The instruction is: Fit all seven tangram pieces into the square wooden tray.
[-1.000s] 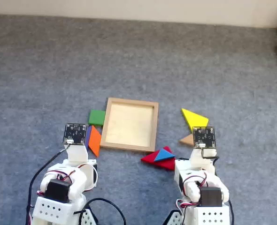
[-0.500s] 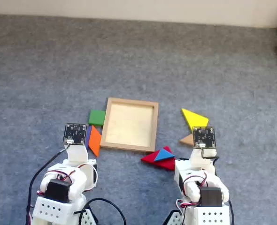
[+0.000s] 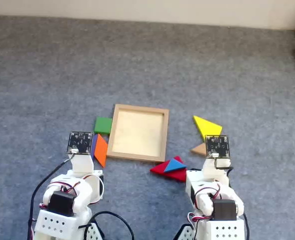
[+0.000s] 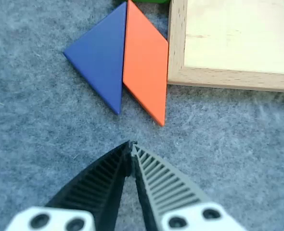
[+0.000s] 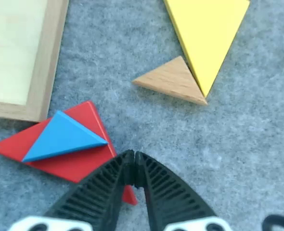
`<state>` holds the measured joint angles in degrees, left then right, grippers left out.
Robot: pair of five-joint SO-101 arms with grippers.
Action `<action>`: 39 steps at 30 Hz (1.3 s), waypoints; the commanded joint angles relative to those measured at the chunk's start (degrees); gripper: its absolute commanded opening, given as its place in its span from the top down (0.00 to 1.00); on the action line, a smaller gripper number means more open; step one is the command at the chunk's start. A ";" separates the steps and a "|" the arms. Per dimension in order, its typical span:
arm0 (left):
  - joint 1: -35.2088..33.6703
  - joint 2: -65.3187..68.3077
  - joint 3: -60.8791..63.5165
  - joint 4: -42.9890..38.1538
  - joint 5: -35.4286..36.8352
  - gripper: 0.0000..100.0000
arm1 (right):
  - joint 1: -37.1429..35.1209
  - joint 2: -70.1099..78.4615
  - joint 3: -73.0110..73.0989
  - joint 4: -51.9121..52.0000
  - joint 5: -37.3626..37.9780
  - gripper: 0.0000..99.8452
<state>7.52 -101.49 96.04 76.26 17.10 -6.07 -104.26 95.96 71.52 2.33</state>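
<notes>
Left pincer (image 4: pixel 131 144) and right pincer (image 5: pixel 134 155) sat shut and empty, tray (image 3: pixel 140 108) bare on the carpet (image 3: pixel 212 65), and the blue triangle (image 5: pixel 60 136) stacked on the red triangle (image 5: pixel 77 163) beside it could've slid off under a sloppy grab.

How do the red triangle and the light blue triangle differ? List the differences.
Colour: the red triangle is red, the light blue triangle light blue.
Size: the red triangle is clearly larger than the light blue triangle.
Pose: the light blue triangle lies on the red triangle, which rests on the grey carpet.
Both are flat triangles outside the wooden tray.
</notes>
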 commanded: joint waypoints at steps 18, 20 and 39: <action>-0.48 -2.42 1.19 0.26 -0.09 0.99 | 8.48 -0.92 -22.90 4.88 0.09 0.98; -0.48 -2.42 1.19 0.26 -0.09 0.99 | 8.48 -0.75 -27.03 4.88 0.09 0.98; -0.48 -2.42 1.19 0.26 -0.09 0.99 | 8.40 60.18 -55.16 -8.84 0.62 0.82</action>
<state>7.52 -101.49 96.04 76.26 17.10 1.76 -51.87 44.79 67.03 2.33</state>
